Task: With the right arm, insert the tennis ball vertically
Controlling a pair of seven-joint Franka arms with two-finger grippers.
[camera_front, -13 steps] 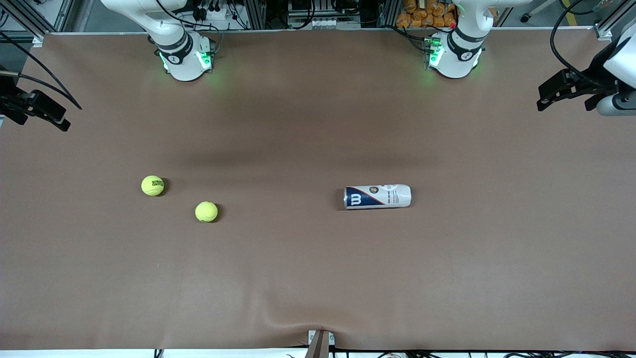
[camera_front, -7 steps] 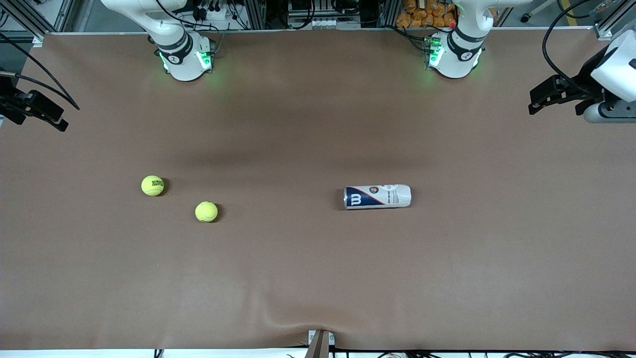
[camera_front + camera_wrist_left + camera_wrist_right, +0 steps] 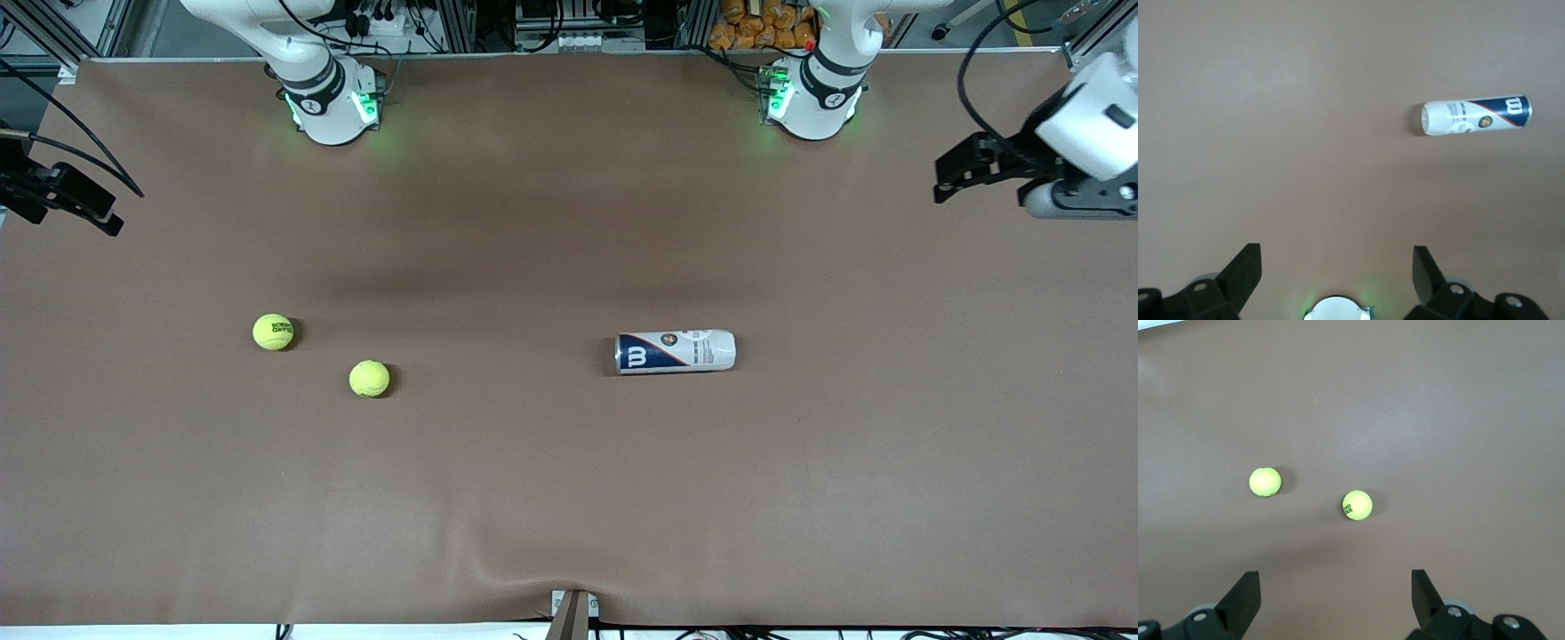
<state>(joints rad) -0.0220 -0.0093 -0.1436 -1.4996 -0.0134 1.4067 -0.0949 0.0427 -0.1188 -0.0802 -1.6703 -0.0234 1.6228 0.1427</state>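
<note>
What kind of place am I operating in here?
Most likely a robotics lab test bench: two white robot arm bases with green lights bolted at a table covered in a brown mat, aluminium framing and cabling at its edge, and only practice props out.

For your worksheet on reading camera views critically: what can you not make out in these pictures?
- Can: it lies on its side, and no view shows whether its mouth is open or capped.
- Small print on the can: too small in the left wrist view.
- Right tool: the front view's edge cuts off its arm.
- Logo on one tennis ball: too small to read.
</note>
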